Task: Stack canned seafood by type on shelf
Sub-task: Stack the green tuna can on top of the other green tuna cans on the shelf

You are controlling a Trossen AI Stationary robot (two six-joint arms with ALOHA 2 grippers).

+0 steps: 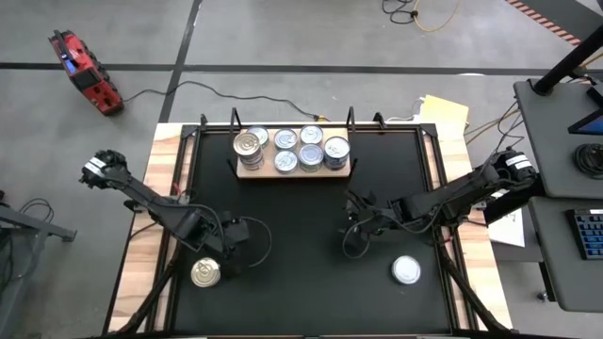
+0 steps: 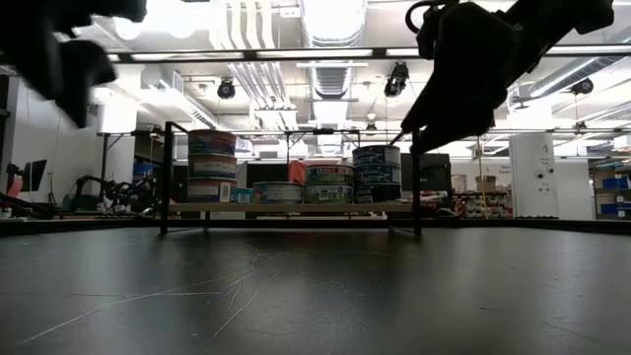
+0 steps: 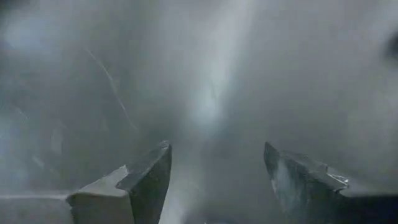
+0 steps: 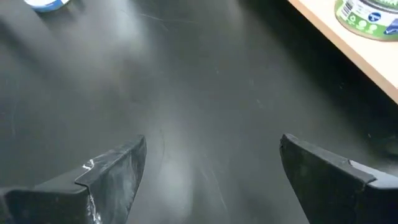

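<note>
Evidently, a pick-up is in hand: the left pincer (image 1: 229, 252), spread, is poised beside the gold-topped tin (image 1: 205, 273) at seven o'clock, and must be closed around it.

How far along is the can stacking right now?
Mostly done: cans sit stacked on the shelf. Nothing is held: the left gripper is open beside a gold-topped can, and the right gripper is open over bare table. A silver-topped can also remains.

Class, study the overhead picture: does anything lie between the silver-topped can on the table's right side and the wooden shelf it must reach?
The right gripper and its arm lie over the table between the silver-topped can and the shelf. No other object stands on that stretch.
</note>
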